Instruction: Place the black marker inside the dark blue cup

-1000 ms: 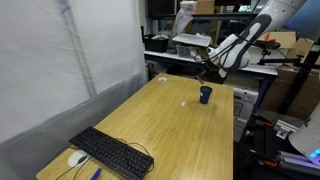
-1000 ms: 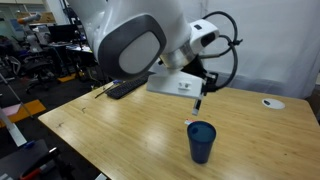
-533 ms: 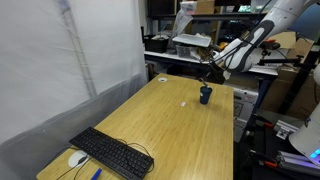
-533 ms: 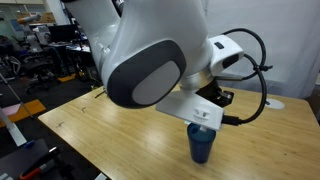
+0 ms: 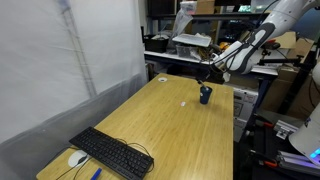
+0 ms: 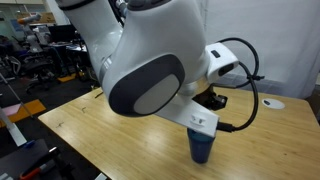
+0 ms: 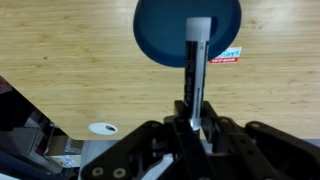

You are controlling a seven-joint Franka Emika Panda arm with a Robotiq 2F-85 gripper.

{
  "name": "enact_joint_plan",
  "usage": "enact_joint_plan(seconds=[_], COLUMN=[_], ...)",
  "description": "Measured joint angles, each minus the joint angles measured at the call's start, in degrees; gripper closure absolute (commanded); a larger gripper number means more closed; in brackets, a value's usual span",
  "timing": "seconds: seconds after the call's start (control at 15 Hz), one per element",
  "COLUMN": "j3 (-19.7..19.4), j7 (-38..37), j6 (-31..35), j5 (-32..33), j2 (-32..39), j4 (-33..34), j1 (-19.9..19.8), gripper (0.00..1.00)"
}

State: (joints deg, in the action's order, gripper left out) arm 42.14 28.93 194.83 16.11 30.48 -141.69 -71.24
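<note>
In the wrist view my gripper (image 7: pixel 194 112) is shut on the black marker (image 7: pixel 195 65), which points with its lighter end over the open mouth of the dark blue cup (image 7: pixel 187 30). In an exterior view the gripper (image 5: pixel 207 77) hangs just above the cup (image 5: pixel 205 95) at the far end of the wooden table (image 5: pixel 170 130). In an exterior view the arm covers part of the cup (image 6: pixel 203 148); the marker is hidden there.
A black keyboard (image 5: pixel 110 152) and a white round cable-hole cover lie at the near end of the table. A small white object (image 5: pixel 185 103) lies near the cup. A white round object (image 6: pixel 271 103) sits at the table's far edge. Benches with equipment stand behind.
The arm has lowered over the cup, bringing the marker closer to its mouth. The cup has not moved.
</note>
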Motion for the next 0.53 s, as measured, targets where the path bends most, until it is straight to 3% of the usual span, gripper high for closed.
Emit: enact_joint_plan(seconds=[0.53], j3=[0.41], j7=[1.35], j6=[3.42], j5=[7.51], j2=[5.47], j4=[0.32], j1=[-2.99], gripper=[0.95])
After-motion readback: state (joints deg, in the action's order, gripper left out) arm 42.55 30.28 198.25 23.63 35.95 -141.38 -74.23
